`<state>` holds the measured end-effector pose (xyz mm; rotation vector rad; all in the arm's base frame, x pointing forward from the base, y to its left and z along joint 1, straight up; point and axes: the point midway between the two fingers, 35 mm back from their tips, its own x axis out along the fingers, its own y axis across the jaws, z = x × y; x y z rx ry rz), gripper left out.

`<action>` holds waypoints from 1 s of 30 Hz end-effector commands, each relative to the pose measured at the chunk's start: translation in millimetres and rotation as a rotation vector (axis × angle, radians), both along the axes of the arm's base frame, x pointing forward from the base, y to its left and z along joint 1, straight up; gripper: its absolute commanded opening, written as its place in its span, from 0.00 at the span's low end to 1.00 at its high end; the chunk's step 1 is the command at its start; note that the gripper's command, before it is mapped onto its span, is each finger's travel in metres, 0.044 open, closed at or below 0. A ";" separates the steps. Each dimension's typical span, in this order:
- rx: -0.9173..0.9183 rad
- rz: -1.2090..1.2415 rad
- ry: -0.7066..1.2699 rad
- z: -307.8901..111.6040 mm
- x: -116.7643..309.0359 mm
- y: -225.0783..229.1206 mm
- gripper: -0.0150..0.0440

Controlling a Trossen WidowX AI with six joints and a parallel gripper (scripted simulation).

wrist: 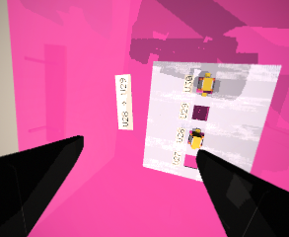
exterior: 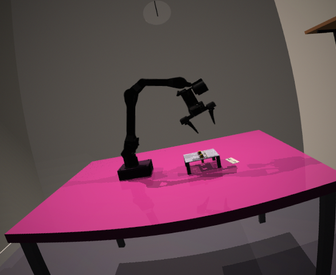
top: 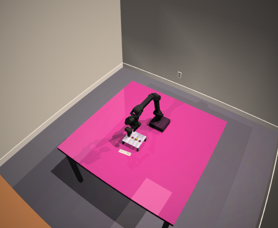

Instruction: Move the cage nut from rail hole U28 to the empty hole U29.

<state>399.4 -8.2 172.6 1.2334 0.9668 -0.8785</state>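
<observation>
The rail plate [top: 134, 144] [exterior: 190, 157] [wrist: 235, 125] is a pale raised plate on short dark legs. The yellow cage nut at U28 [top: 135, 138] [wrist: 196, 139] sits in its hole; whether it is square and how its wings stand below are not visible. The empty hole U29 [wrist: 200, 113] is a dark square between the two nuts. The other nut [wrist: 206, 84] sits at U30. My gripper [exterior: 206, 128] [wrist: 140, 147] is open and empty, tilted and well above the plate. In the wrist view its right fingertip overlaps the plate near U27 and U28.
A hole at U27 [wrist: 190, 161] is open beside U28. A small label card [top: 125, 152] [exterior: 232, 160] [wrist: 124, 102] reading "U28 → U29" lies on the pink table [top: 105, 137] beside the plate. The arm's dark base [top: 159, 124] [exterior: 135, 169] stands on the opposite side.
</observation>
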 end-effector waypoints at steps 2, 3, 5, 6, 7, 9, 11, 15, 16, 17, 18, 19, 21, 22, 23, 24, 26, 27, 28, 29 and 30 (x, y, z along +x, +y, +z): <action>0.027 0.006 0.286 -39.9 -37.0 10.6 1.00; 0.029 0.007 0.316 -43.2 -41.3 11.5 1.00; 0.030 0.007 0.326 -44.3 -42.7 11.8 1.00; 0.030 0.007 0.326 -44.3 -42.7 11.8 1.00; 0.030 0.007 0.326 -44.3 -42.7 11.8 1.00; 0.030 0.007 0.326 -54.2 -41.8 11.9 1.00; 0.030 0.007 0.326 -78.8 -41.0 12.0 1.00; 0.030 0.007 0.326 -88.6 -41.3 12.1 1.00; 0.030 0.007 0.326 -88.6 -41.3 12.1 1.00; 0.030 0.007 0.326 -88.6 -41.3 12.1 0.96; 0.030 0.007 0.326 -88.6 -41.3 12.1 0.91; 0.030 0.007 0.326 -88.6 -41.3 12.1 0.87; 0.030 0.007 0.326 -88.6 -41.3 12.1 0.78; 0.030 0.007 0.326 -88.6 -41.3 12.1 0.73; 0.030 0.007 0.326 -88.6 -41.3 12.1 0.69; 0.030 0.007 0.326 -88.6 -41.3 12.1 0.64; 0.030 0.007 0.326 -88.6 -41.3 12.1 0.56; 0.030 0.007 0.326 -88.6 -41.3 12.1 0.51; 0.030 0.007 0.326 -88.6 -41.3 12.1 0.47; 0.030 0.007 0.326 -88.6 -41.3 12.1 0.46; 0.030 0.007 0.326 -88.6 -41.3 12.1 0.46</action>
